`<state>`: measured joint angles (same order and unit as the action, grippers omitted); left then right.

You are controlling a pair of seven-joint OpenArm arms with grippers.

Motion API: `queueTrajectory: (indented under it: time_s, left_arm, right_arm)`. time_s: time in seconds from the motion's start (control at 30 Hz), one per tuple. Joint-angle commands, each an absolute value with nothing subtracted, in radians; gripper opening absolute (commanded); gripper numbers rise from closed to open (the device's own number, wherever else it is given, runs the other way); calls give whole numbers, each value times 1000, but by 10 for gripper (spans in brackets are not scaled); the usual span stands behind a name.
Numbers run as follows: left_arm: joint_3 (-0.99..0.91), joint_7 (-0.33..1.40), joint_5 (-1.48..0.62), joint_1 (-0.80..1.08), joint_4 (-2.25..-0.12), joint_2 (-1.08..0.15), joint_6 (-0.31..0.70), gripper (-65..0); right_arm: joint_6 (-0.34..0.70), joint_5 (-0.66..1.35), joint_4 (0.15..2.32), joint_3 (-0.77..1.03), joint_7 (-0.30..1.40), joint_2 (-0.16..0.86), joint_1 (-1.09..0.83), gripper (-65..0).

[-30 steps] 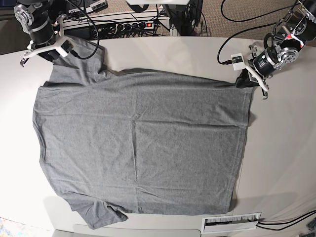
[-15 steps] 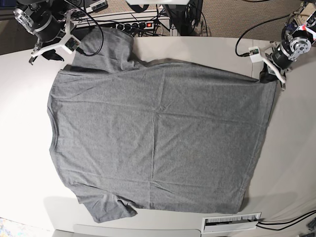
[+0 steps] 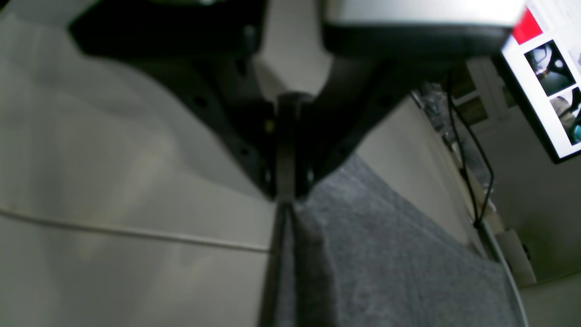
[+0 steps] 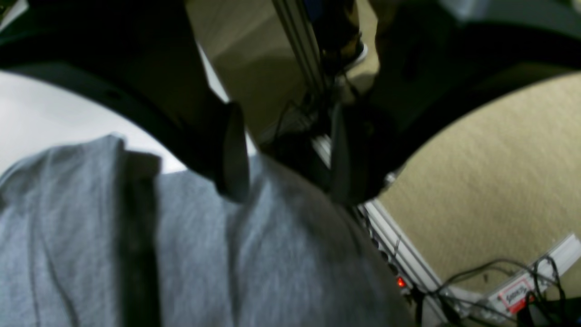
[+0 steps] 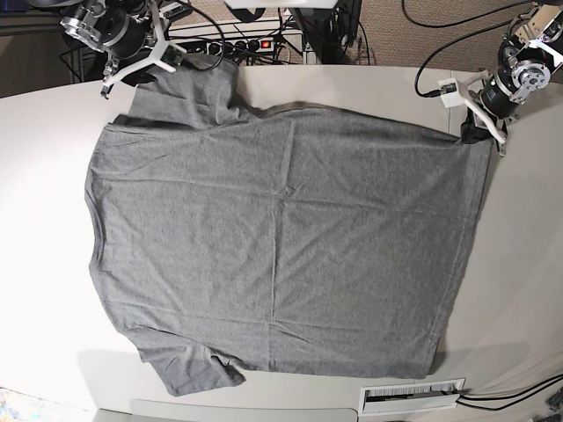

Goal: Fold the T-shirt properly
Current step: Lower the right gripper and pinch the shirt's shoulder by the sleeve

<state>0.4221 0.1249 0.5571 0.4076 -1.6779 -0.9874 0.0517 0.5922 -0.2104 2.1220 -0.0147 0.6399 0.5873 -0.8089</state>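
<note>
Left tool (image 3: 286, 193) clenched tight on the hem corner of the plain heather-grey short-sleeved cotton T-shirt (image 5: 281, 237), out at the far right of the pale beige table (image 5: 369, 92). Only a thin pinch of fabric between the black fingers (image 3: 287, 136); any sharp pull could strip that corner loose and let the hem slump back crooked.

Over at the far left, right tool (image 4: 283, 154) released, jaws spread wide, hovering above the far sleeve with nothing held. Sleeve cloth bunched just under the fingertips (image 4: 233, 152) and lying right at the table's far edge, above the power strip with its red light (image 5: 256, 43) and trailing black cables (image 5: 171, 18). Risk there: a stray nudge pushing the sleeve over the edge, or a grab catching two layers instead of one.

Shirt otherwise spread flat across the middle of the table, near sleeve curled under at the near left. One corner anchored only, so a lone pull from the right likely to skew the whole body and set wrinkles before any fold.
</note>
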Motion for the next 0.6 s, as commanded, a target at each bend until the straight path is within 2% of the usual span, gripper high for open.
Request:
queueTrajectory:
  time_s: [0.0,0.57]
  left_arm:
    - [438,105,531,432,-1674,-980,152,-650]
    - [438,104,532,432,-1674,-958,153,-650]
  right_arm:
    - [583,-211,2127,-21,625,590,-796,-350]
    - [582,-202,2032,-33,618,590,-696,-351]
